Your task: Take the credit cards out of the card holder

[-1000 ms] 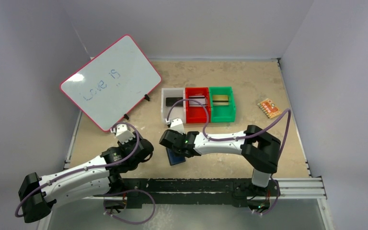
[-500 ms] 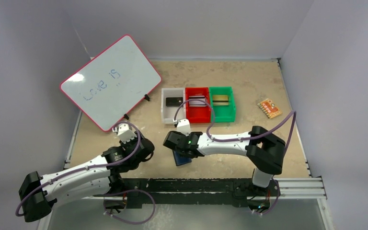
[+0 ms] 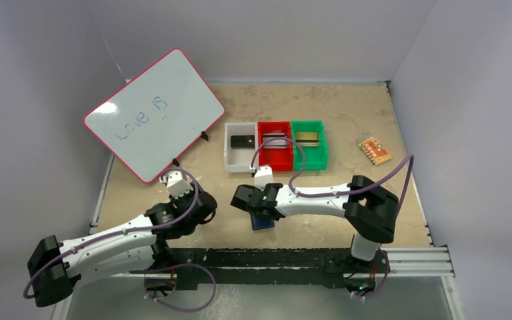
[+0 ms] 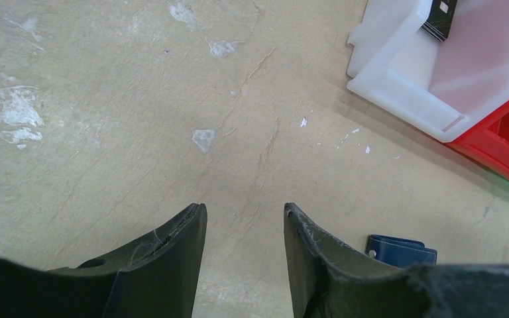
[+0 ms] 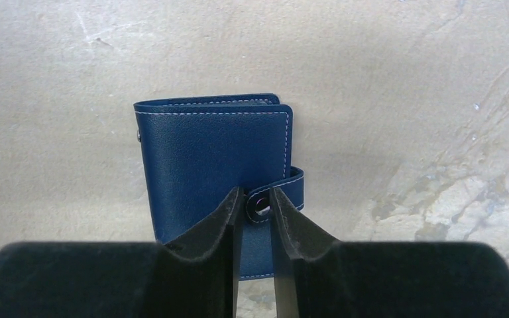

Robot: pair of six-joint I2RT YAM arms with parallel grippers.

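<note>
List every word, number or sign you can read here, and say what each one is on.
"Love is": handwritten on the whiteboard.
Marks on the orange patterned piece: too small to read.
Print on the white-bin card, red-bin card and green-bin card: too small to read.
No lettering shows on the card holder.

We see a pink-rimmed whiteboard (image 3: 153,113) propped at the left, and a white bin (image 3: 237,159), red bin (image 3: 275,159) and green bin (image 3: 313,157) in a row. An orange patterned piece (image 3: 375,151) lies to their right.
</note>
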